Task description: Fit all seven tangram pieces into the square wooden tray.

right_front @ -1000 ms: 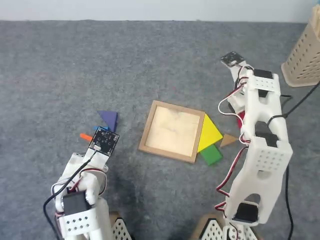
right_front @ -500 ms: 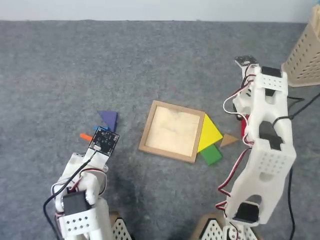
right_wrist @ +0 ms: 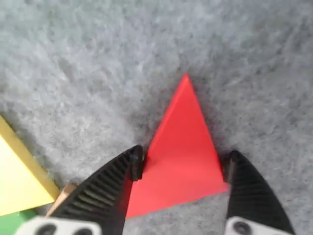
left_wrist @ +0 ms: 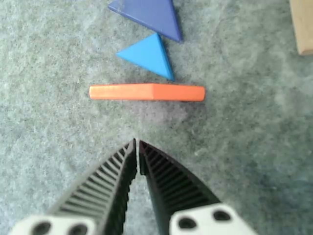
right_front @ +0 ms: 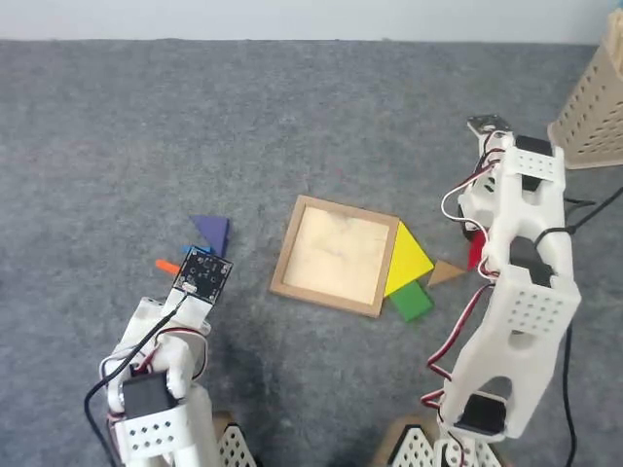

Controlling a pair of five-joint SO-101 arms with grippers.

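The square wooden tray (right_front: 288, 274) lies mid-table, empty inside. A yellow triangle (right_front: 407, 261), a green piece (right_front: 411, 301) and a small tan triangle (right_front: 446, 272) lie against or near its right side. A red triangle (right_wrist: 181, 147) lies flat on the carpet beyond them. My right gripper (right_wrist: 183, 159) is open, one finger on each side of the red triangle's wide end. Left of the tray lie a purple triangle (left_wrist: 146, 13), a blue triangle (left_wrist: 148, 55) and an orange piece (left_wrist: 146, 92). My left gripper (left_wrist: 137, 143) is shut, just short of the orange piece and holding nothing.
A beige slatted container (right_front: 594, 97) stands at the table's far right edge, close behind the right arm (right_front: 516, 243). Grey carpet covers the table. A corner of the tray (left_wrist: 303, 24) shows in the left wrist view.
The right arm has swung to the right, away from the tray, over the red triangle. The left arm and the pieces have not moved.
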